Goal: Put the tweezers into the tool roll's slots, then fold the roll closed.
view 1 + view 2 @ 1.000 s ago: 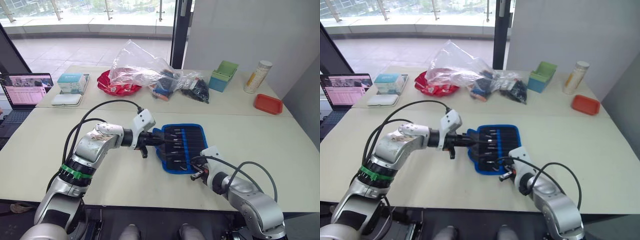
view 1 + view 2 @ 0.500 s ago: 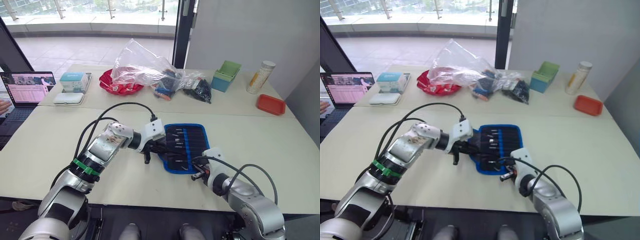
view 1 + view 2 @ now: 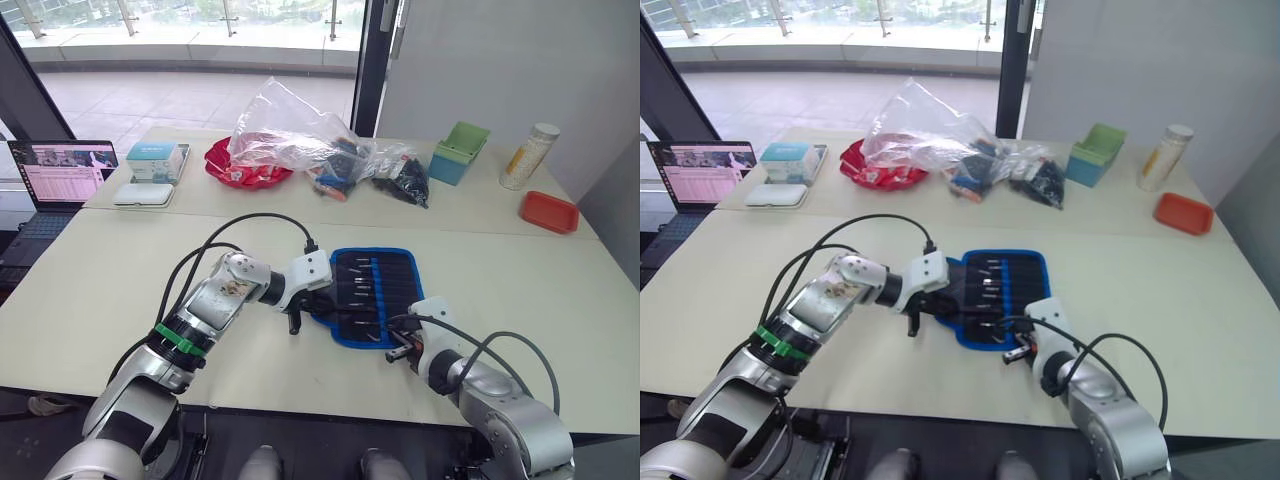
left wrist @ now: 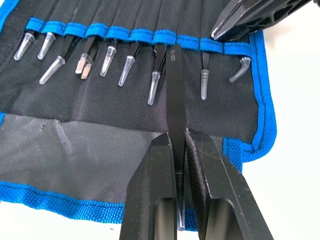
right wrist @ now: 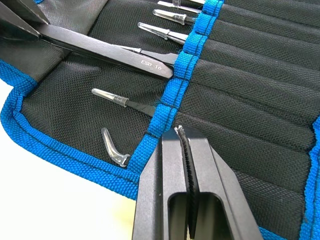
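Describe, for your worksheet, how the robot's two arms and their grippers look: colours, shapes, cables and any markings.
Both arms are rounded silver-grey metal segments with black joints and loose black cables looping alongside. The left arm carries a green band near the elbow and a white housing at the wrist; the right arm also ends in a white wrist housing. The left gripper and right gripper each have two flat, tapering black fingers.

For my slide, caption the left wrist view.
Left gripper feeds a black tweezer toward the tool roll's blue-edged slots.
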